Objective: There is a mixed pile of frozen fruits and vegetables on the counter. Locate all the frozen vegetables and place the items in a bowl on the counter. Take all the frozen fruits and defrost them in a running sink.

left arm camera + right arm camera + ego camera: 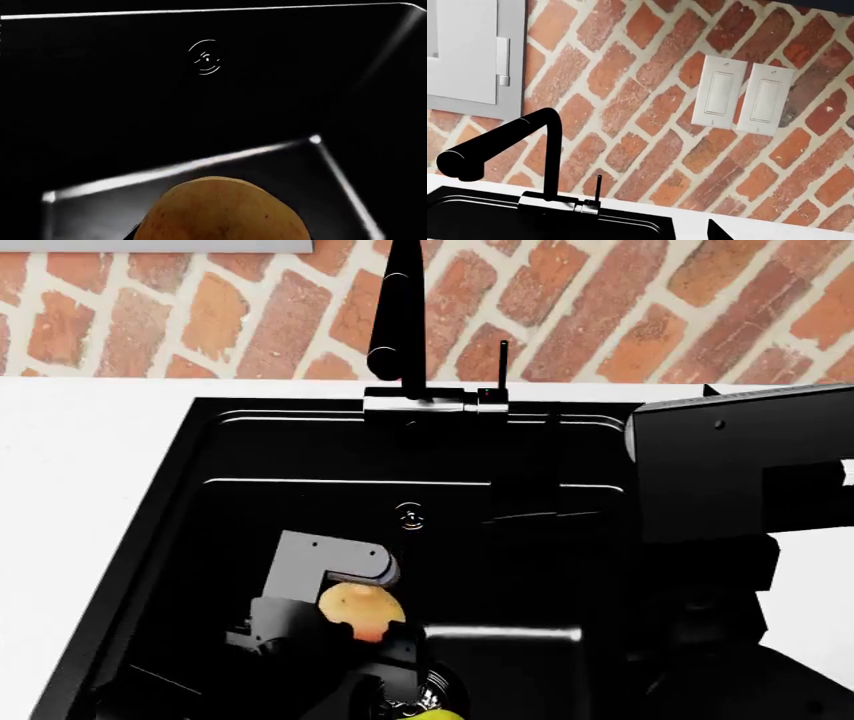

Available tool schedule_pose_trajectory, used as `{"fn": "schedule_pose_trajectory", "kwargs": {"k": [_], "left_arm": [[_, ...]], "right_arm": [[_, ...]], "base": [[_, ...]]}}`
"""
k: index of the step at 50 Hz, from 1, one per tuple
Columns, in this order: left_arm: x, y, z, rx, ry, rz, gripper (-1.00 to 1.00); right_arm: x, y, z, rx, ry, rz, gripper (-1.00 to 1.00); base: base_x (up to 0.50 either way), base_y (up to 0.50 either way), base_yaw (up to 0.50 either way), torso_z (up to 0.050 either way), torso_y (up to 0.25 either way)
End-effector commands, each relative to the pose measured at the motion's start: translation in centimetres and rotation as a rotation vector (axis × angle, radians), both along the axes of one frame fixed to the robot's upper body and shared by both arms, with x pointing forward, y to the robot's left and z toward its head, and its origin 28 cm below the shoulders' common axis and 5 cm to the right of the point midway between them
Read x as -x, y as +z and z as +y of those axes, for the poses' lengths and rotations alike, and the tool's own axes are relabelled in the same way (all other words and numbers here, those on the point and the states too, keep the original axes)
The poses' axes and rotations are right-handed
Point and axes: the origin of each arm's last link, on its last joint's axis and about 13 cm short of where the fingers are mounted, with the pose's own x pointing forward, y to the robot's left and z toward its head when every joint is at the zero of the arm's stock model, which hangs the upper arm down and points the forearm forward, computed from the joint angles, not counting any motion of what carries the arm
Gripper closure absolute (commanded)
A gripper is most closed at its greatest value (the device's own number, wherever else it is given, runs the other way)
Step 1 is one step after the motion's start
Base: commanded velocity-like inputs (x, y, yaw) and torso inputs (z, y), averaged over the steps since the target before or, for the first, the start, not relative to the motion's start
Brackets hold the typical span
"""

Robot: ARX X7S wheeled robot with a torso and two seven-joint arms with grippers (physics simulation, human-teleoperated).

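The left gripper [350, 625] hung low inside the sink [174, 540], its jaws closed on the round tan-yellow fruit [358, 606]. In the left wrist view the fruit [223, 212] filled the near edge of the picture, its skin tan with a faint reddish tint and a few dark specks, and it sat right at the gripper with the black floor of the sink [133, 100] below it. Just nearer to the robot than the gripper, at the lower edge of the head view, a small bright yellow fruit [434, 713] showed only in part; whether it touched the sink floor I could not tell.

Beyond the gripper, further along the sink floor, lay the round metal drain [410, 514], well apart from the held fruit; the left wrist view showed the drain [205, 57] as a few thin bright arcs. Past the drain, at the far rim of the sink, stood the tall black faucet [398, 315] with a thin lever [503, 365] beside it, and behind them the brick wall [601, 300].

The white bench [80, 460] ran around the sink. The right arm [734, 475] reached over the sink's right side; its gripper was in the head view. The right wrist camera looked at the faucet [507, 145], the brick wall and two white wall switches [744, 97].
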Motion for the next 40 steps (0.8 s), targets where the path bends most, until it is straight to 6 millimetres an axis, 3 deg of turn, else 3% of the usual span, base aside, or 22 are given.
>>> {"fn": "schedule_pose_trajectory", "kwargs": {"k": [1, 10, 19, 20, 29, 40], "left_arm": [[-0.1, -2.1, 0.4, -0.007, 0.070, 0.067, 1.00], [0.2, -3.2, 0.7, -0.027, 0.080, 0.102, 1.00], [0.0, -3.1, 0.7, -0.024, 0.089, 0.108, 1.00], [0.0, -3.0, 0.7, -0.019, 0.090, 0.117, -1.00], [-0.3, -2.2, 0.4, -0.036, 0.104, 0.060, -1.00], [0.9, 3.5, 0.1, -0.022, 0.067, -0.124, -1.00]], "right_arm": [[-0.4, -0.1, 0.2, 0.000, 0.014, 0.005, -1.00], [-0.5, -0.3, 0.2, 0.000, 0.016, 0.013, -1.00], [-0.6, -0.4, 0.3, 0.002, 0.022, 0.018, -1.00], [-0.6, -0.4, 0.3, -0.001, 0.024, 0.018, -1.00], [-0.7, -0.5, 0.3, -0.004, 0.031, 0.022, -1.00], [-1.0, -0.8, 0.6, 0.003, 0.041, 0.032, -1.00]], "base": [[0.00, 0.00, 0.00, 0.000, 0.000], [0.00, 0.00, 0.00, 0.000, 0.001], [0.00, 0.00, 0.00, 0.000, 0.000], [0.00, 0.00, 0.00, 0.000, 0.000], [0.00, 0.00, 0.00, 0.000, 0.000], [0.00, 0.00, 0.00, 0.000, 0.001]]}}
